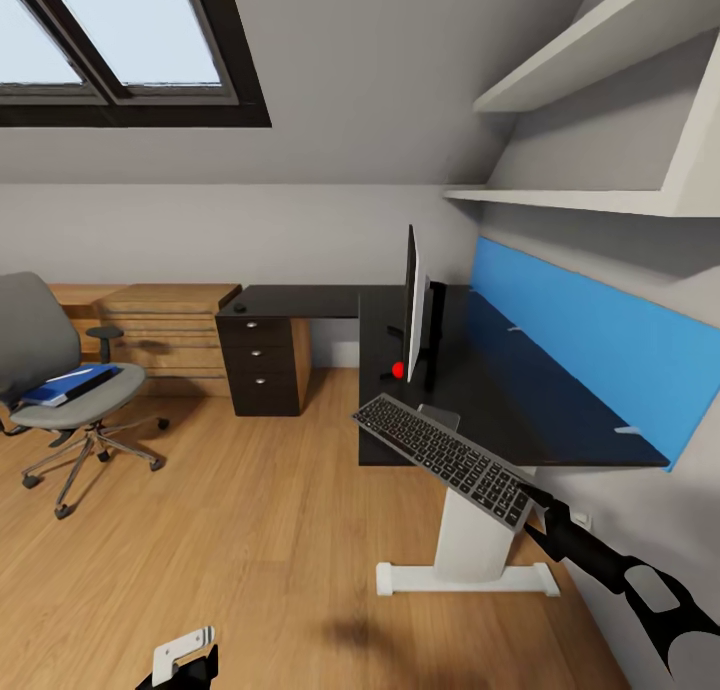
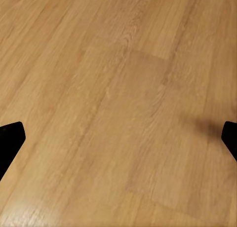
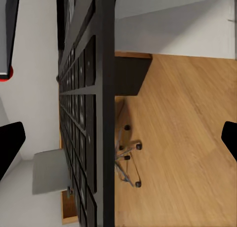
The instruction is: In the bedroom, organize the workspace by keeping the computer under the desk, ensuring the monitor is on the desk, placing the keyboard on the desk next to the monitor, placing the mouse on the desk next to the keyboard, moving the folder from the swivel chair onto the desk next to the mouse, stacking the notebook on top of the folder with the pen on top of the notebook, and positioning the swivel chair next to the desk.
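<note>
The black-topped desk point(image 1: 500, 410) with its blue back panel stands at the right. On it the thin monitor point(image 1: 412, 305) is seen edge-on. The silver-grey keyboard point(image 1: 445, 458) hangs tilted over the desk's front corner, at the tip of my right gripper point(image 1: 535, 515). In the right wrist view the keyboard point(image 3: 84, 113) runs between the right gripper's point(image 3: 118, 143) wide-spread fingertips point(image 3: 10, 145), which do not touch it. The blue folder point(image 1: 70, 383) lies on the grey swivel chair point(image 1: 60, 410) at the left. My left gripper point(image 2: 118, 143) is open over bare floor. A pen lies on the folder; the computer is out of view.
A small dark thing point(image 1: 240, 308), perhaps the mouse, lies on the desk's far wing above the black drawers point(image 1: 258, 365). A light wooden drawer unit point(image 1: 165, 335) stands behind the chair. White shelves point(image 1: 600, 195) hang over the desk. Wooden floor lies between chair and desk.
</note>
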### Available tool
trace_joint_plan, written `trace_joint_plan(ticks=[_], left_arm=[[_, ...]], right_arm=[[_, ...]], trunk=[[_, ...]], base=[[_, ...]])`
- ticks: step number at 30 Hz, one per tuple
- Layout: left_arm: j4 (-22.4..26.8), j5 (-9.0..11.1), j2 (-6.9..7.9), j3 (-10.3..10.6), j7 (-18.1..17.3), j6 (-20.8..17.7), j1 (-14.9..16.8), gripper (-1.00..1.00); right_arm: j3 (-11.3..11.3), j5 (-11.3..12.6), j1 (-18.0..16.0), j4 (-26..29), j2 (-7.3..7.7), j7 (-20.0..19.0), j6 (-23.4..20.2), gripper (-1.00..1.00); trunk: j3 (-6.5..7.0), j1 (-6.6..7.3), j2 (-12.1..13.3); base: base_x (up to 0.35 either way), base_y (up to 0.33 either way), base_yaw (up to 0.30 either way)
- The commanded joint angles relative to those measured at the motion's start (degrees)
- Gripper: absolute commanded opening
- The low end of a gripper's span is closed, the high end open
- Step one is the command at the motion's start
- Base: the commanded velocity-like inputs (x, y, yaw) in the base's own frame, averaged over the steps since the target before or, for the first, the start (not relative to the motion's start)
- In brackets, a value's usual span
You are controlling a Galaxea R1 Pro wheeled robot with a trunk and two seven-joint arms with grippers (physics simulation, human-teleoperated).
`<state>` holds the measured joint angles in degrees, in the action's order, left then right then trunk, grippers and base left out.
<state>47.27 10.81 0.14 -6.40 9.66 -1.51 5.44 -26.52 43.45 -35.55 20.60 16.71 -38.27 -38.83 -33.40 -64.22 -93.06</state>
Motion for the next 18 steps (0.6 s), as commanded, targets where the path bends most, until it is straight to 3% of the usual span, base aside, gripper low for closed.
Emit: trace_joint_plan(ticks=[1,18], left_arm=[[0.09,0.53,0.02,0.08,0.18,-0.16,0.01,1.0],[1.9,0.49,0.04,0.17,0.18,-0.32,0.01,1.0]], right_arm=[[-0.29,0.06,-0.05,-0.03,-0.01,-0.05,-0.37,1.0],[-0.29,0.06,-0.05,-0.03,-0.01,-0.05,-0.37,1.0]], trunk=[[-0.06,0.0,-0.04],[-0.06,0.0,-0.04]], base=[[0.0,0.0,0.0],[0.0,0.0,0.0]])
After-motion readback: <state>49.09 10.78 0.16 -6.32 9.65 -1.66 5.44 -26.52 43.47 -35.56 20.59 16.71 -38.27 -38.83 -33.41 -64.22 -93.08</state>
